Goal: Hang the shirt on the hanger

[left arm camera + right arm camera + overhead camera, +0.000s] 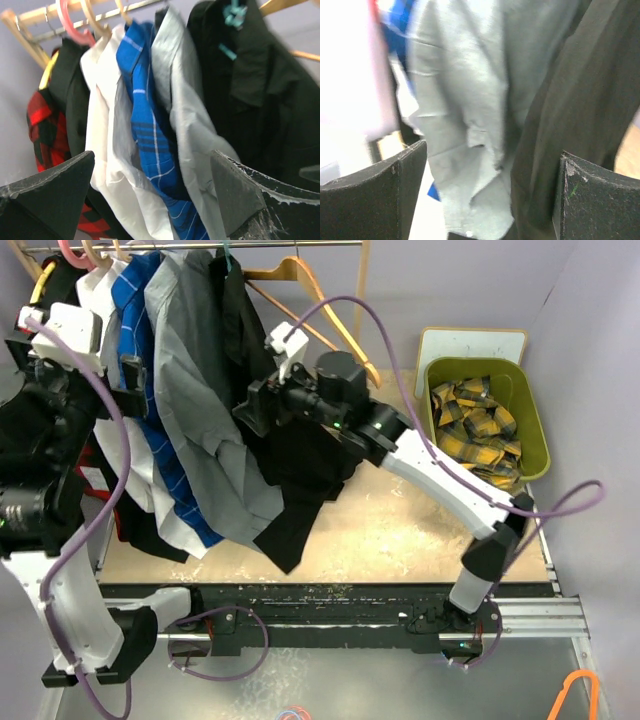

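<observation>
The black shirt hangs from the rail on the teal hanger, to the right of a grey shirt. In the left wrist view the black shirt and the teal hanger show at the upper right. My right gripper is open at the shirt's front, touching or just off the fabric. In the right wrist view its open jaws frame the grey shirt and the black shirt. My left gripper is open and empty and faces the hanging clothes.
Red plaid, black, white, blue and grey garments hang on the rail to the left. An empty wooden hanger hangs to the right. A green bin holds a yellow plaid garment. The wooden tabletop lies below.
</observation>
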